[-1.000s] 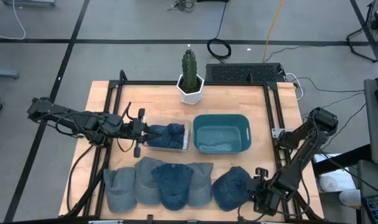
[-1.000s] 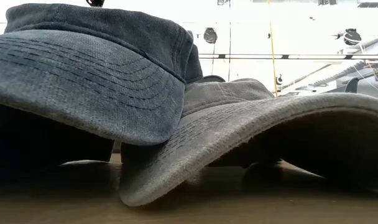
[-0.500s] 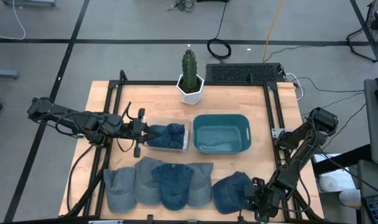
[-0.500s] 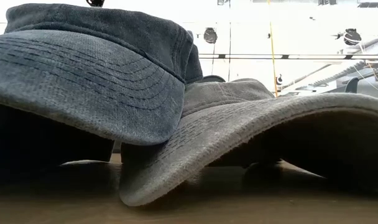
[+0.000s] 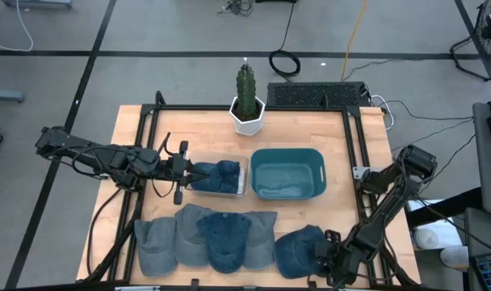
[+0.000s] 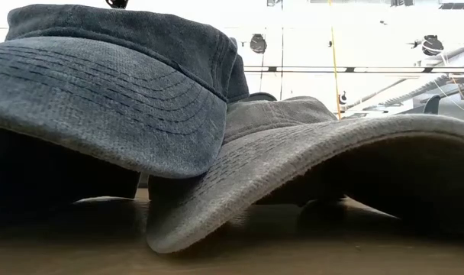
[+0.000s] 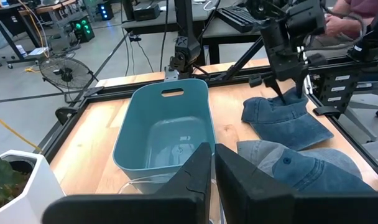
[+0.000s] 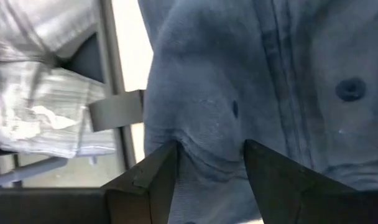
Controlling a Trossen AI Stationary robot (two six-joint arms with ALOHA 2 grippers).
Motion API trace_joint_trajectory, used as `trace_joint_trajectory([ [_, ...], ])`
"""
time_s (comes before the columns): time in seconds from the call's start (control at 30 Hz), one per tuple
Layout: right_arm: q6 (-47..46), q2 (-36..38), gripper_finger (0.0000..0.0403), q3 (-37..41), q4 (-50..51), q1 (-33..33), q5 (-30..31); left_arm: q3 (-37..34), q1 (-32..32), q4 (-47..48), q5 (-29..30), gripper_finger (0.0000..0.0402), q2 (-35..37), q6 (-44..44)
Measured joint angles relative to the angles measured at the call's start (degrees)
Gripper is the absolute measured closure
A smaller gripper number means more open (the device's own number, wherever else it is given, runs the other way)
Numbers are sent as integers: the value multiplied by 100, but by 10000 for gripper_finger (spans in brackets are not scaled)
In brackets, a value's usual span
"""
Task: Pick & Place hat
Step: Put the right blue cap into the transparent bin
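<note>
A dark blue denim hat [image 5: 294, 250] lies on the table near the near right corner. My right gripper [image 5: 327, 257] stands over the hat's right side, part open around its cloth; the left wrist view shows this gripper [image 7: 280, 93] on the same hat [image 7: 288, 121]. My left gripper [image 5: 190, 171] is shut and hovers at the left end of a clear bin [image 5: 239, 187] that holds another denim hat [image 5: 219, 176]. Several more hats [image 5: 205, 238] lie overlapping in a row along the near edge. They fill the low view [image 6: 102, 99], which shows no gripper. My right gripper [image 8: 207, 155] has a puckered fold of the hat's crown panel [image 8: 207, 134] between its two open fingers, away from the top button [image 8: 352, 88]. The fingers come from above, pointing down. The hat still rests on the table. Whether my left gripper touches the hat in the clear bin, I cannot tell.
A teal bin [image 5: 258, 158] stands mid-table, right of the clear bin. A potted cactus [image 5: 247, 101] is at the far edge. Black frame rails [image 5: 352, 145] run along the table's sides. Bare wood shows at the far left and far right.
My right gripper has moved toward the table's near edge and a little left, coming down onto the dark blue hat's right side. The hat has shifted slightly toward the near edge. The left arm has kept still.
</note>
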State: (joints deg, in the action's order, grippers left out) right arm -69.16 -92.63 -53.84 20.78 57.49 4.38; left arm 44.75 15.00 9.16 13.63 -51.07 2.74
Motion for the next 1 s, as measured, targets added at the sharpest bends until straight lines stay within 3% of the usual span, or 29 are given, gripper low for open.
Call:
trace_joint_trajectory([
  [0.3,413,-180,248,0,-33,-61,-2,0,2,1,0,371,0,1],
  [0.53,952,-147,386,0,-191,-122,-16,0,1,1,0,371,0,1],
  [0.83,1002,178,399,0,-448,-120,13,0,2,0,0,371,0,1],
  [1.0,1382,708,401,0,-626,-117,471,0,0,1,0,371,0,1],
])
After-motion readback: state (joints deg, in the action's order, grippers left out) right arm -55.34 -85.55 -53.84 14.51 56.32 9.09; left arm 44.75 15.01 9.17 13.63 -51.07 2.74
